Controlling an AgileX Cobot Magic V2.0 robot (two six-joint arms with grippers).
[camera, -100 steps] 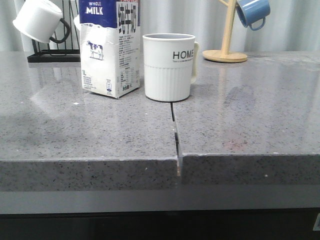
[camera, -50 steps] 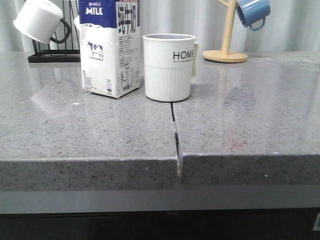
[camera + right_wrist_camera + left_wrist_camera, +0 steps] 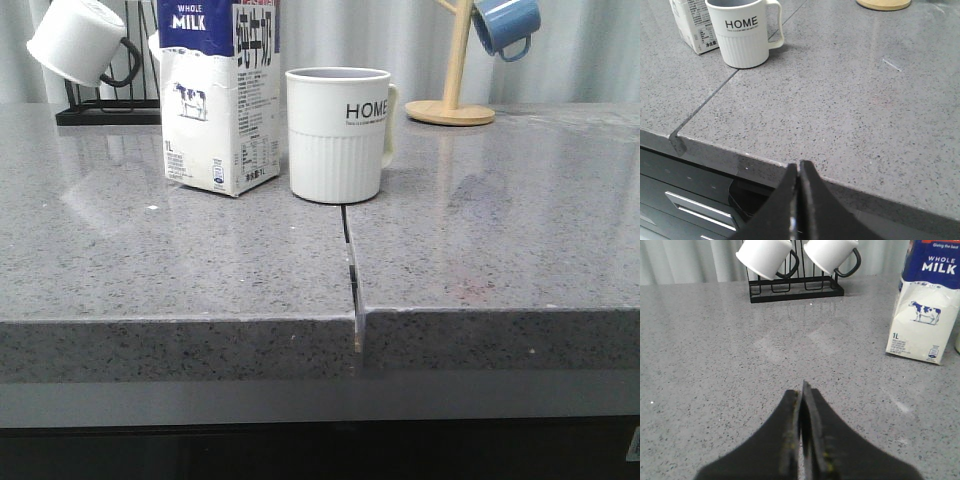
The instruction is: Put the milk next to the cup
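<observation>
- Counter edge (image 3: 200, 335) nearest in front view, grey speckled stone, dark seam (image 3: 350, 260) running from the front lip back toward the cup.
- Left gripper (image 3: 801, 390) low over bare counter, fingers pressed together, nothing between them; well apart from the milk.
- Right gripper (image 3: 799, 167) out past the counter's front edge, above dark drawers (image 3: 685, 200), fingers closed tight, holding nothing.
- Cup (image 3: 338, 133) upright on the counter at the far end of the seam, "HOME" in black, ribbed lower half, pale handle pointing to robot's right.
- Milk (image 3: 220, 95) upright just beside the cup on robot's left, blue top band, cow picture, "1L"; narrow gap or touching, cannot tell from front view. Corner turned toward the camera, taller than the cup.
- Same pair in right wrist view: cup (image 3: 744, 32) in front, milk (image 3: 692, 25) partly behind it.
- Black wire rack (image 3: 795, 287) farther back on the left, two white mugs (image 3: 767, 255) with black handles hung tilted.
- Wooden mug tree (image 3: 452, 100) at far right, blue mug (image 3: 505, 25) hanging from it.
- Pale curtain (image 3: 590, 50) behind everything.
</observation>
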